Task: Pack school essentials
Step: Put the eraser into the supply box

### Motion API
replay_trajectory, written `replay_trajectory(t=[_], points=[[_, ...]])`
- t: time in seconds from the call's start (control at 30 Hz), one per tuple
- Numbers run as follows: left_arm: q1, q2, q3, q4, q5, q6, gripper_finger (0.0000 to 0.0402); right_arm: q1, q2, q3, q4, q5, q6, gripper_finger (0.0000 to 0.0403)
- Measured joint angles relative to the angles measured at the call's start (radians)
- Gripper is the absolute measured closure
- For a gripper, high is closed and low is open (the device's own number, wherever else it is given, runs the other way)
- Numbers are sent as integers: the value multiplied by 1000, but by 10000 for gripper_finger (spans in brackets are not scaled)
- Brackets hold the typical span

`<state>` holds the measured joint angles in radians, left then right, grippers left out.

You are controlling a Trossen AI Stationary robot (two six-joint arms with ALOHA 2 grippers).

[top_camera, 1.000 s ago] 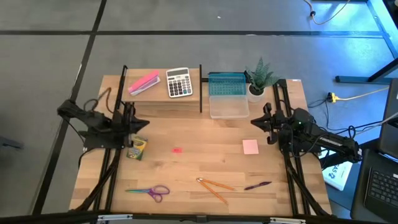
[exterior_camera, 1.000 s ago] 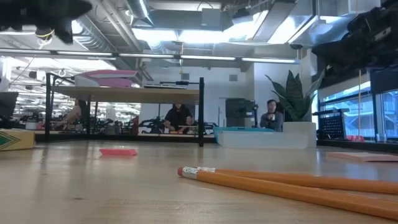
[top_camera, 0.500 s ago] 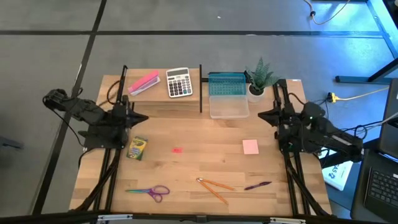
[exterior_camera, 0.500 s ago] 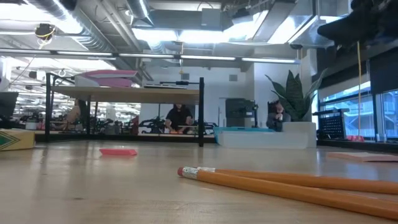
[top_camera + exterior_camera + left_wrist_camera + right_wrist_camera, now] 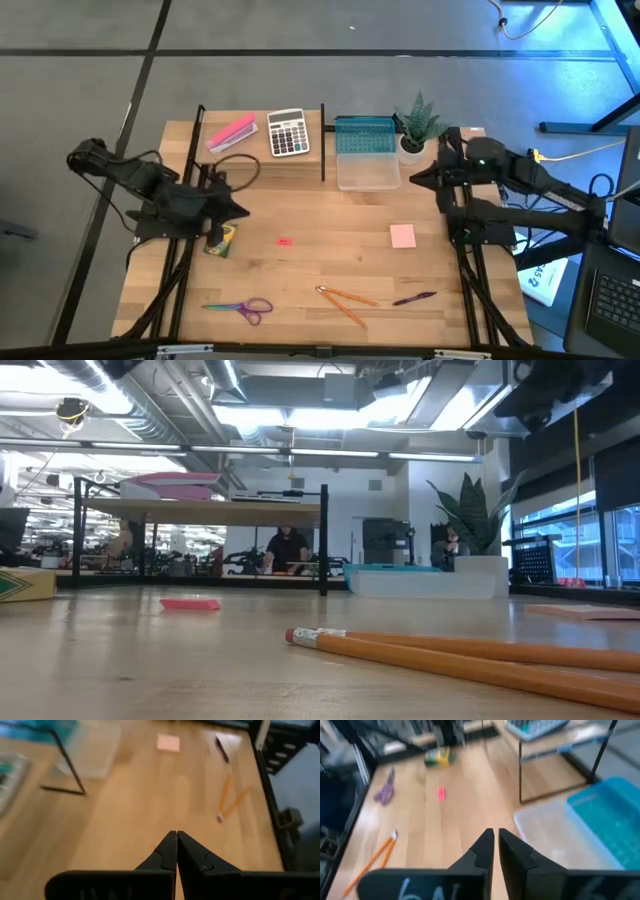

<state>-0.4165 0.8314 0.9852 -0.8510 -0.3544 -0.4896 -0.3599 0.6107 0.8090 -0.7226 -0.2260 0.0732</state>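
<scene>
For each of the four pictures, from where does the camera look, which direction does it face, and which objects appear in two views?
High view: above the table, facing straight down; both arms show, left gripper, right gripper.
Low view: at tabletop height, facing level across; two orange pencils lie nearest.
Left wrist view: behind the shut left gripper, facing the pencils and square pink notepad.
Right wrist view: behind the right gripper, facing the yellow-green crayon box.
Shared: the pencils.

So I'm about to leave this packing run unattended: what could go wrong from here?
The two orange pencils lie crossed at one end, so a grab may take both or flick one away.
The tiny red eraser is small and flat, easy to miss.
The left hand, shut, hangs over the crayon box; descending like that could shove it.
</scene>
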Motion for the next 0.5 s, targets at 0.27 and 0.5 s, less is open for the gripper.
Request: replay_trajectory(t=[0.27,0.5], points=[[59,92,0,17,128,-161,401,17,139,117,-82,-34,-54,373],[66,143,0,5,159,-134,401,48,154,121,-84,-37,-52,373]])
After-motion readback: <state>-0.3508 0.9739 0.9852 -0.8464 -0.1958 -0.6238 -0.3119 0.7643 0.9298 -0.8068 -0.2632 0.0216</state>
